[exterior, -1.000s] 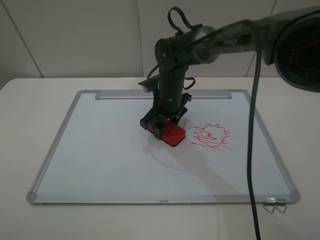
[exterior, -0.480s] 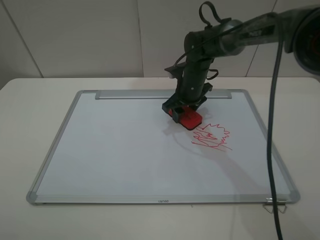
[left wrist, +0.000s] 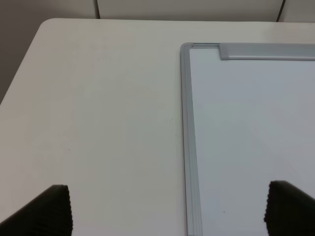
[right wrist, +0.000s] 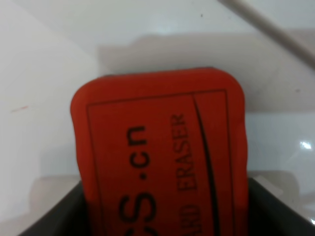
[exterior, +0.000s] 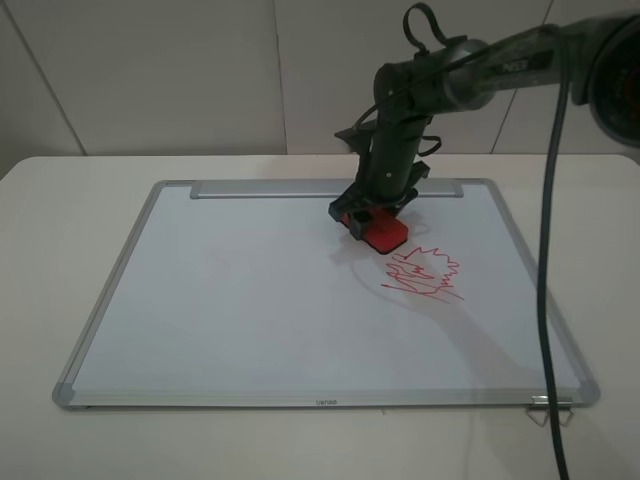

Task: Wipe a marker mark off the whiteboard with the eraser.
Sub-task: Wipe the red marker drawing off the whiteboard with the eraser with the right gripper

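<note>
The whiteboard (exterior: 230, 300) lies flat on the table, its grey tray strip (exterior: 260, 189) along the far edge. My right gripper (exterior: 368, 215) is shut on the red eraser (exterior: 381, 231) and holds it tilted at the board's surface, near the tray strip and just above the spiky scribble. In the right wrist view the eraser (right wrist: 160, 152) fills the frame, lettering up, between the dark fingers (right wrist: 64, 216). No oval grid-filled mark shows anywhere on the board. My left gripper (left wrist: 167, 211) is open over the table beside the board's frame (left wrist: 186, 123); it is out of the exterior view.
A red spiky scribble with slanted underlines (exterior: 425, 275) sits on the board's right half. A black cable (exterior: 548, 300) hangs down across the board's right edge. A metal clip (exterior: 548, 410) lies at the near right corner. The white table (left wrist: 98, 108) surrounds the board.
My right gripper has carried the eraser from the board's middle up and to the right, towards the tray strip. Over the last half second it shifted only slightly farther.
</note>
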Robot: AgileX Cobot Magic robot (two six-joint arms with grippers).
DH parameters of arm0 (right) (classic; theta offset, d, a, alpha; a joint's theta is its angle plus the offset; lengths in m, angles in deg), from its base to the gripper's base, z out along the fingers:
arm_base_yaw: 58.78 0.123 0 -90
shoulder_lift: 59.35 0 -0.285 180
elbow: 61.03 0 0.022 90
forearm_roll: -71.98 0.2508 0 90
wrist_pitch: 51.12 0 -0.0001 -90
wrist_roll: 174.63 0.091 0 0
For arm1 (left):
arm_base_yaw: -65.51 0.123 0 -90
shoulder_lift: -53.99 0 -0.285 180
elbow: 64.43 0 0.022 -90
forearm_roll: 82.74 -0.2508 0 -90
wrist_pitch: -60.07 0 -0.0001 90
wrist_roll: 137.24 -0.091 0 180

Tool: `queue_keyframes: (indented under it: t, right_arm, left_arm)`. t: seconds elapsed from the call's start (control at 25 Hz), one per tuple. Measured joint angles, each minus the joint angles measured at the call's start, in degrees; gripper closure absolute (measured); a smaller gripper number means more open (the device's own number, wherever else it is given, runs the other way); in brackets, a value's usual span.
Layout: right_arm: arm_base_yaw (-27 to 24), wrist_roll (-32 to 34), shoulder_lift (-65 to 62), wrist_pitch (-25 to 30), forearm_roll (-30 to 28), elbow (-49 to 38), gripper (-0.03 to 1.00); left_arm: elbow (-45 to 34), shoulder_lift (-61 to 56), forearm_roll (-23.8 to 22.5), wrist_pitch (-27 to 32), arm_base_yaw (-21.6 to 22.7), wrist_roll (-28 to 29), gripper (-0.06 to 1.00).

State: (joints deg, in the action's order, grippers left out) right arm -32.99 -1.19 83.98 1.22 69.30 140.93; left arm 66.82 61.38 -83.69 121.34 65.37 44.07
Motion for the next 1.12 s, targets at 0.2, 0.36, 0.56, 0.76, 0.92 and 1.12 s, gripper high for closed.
queue_keyframes:
  t: [0.2, 0.36, 0.56, 0.76, 0.92, 1.12]
  right_arm:
    - [4.8, 0.0, 0.0, -0.4, 0.5, 0.0, 0.46]
    - [9.7, 0.0, 0.1, -0.4, 0.8, 0.0, 0.46]
    - [15.2, 0.0, -0.2, -0.3, 0.9, 0.0, 0.46]
    - [17.8, 0.0, -1.2, -0.3, 1.0, -0.6, 0.46]
    - [17.7, 0.4, -3.4, 3.1, 2.0, -1.7, 0.47]
    - [14.6, 12.1, -10.1, 8.8, 0.7, -1.7, 0.47]
  left_arm:
    - [0.0, 0.0, 0.0, 0.0, 0.0, 0.0, 0.16]
    - [0.0, 0.0, 0.0, 0.0, 0.0, 0.0, 0.16]
    - [0.0, 0.0, 0.0, 0.0, 0.0, 0.0, 0.16]
    - [0.0, 0.0, 0.0, 0.0, 0.0, 0.0, 0.16]
    - [0.0, 0.0, 0.0, 0.0, 0.0, 0.0, 0.16]
    - [0.0, 0.0, 0.0, 0.0, 0.0, 0.0, 0.16]
